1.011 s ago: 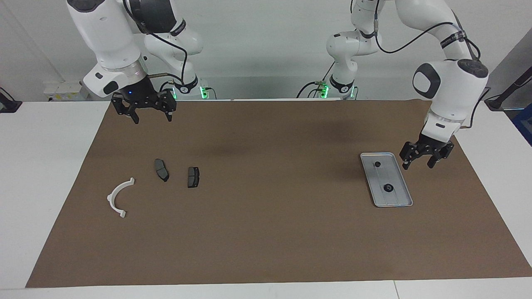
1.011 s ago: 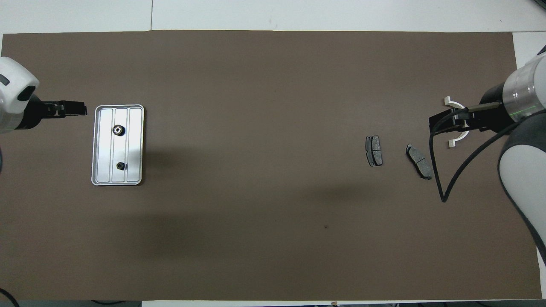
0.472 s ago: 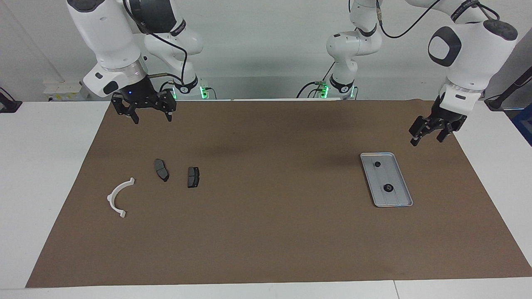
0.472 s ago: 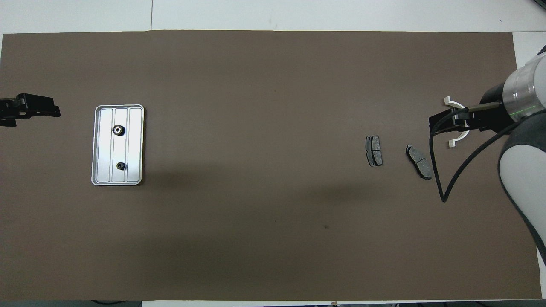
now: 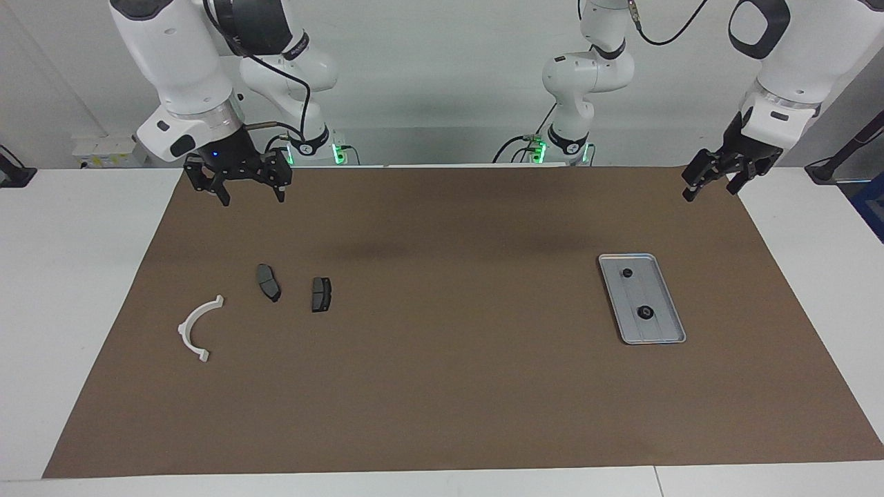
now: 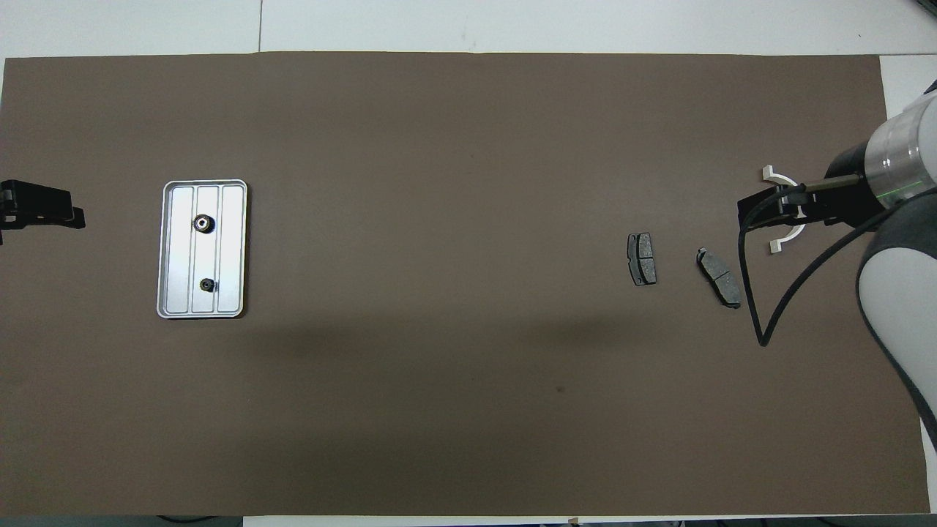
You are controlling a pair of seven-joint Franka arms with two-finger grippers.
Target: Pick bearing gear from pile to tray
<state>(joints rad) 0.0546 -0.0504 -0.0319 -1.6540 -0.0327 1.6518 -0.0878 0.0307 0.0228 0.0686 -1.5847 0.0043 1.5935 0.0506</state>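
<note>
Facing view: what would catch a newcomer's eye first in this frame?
Likely the silver tray toward the left arm's end of the brown mat, with two small black round parts in it. Next, the white arc bracket and two dark brake-pad plates toward the right arm's end. Both pincers hang open and empty in the air, the left pincer and the right pincer.

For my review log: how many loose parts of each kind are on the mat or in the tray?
Dark grey brake-pad plates: 2
White arc bracket: 1
Black round pieces in the tray: 2
Total: 5
</note>
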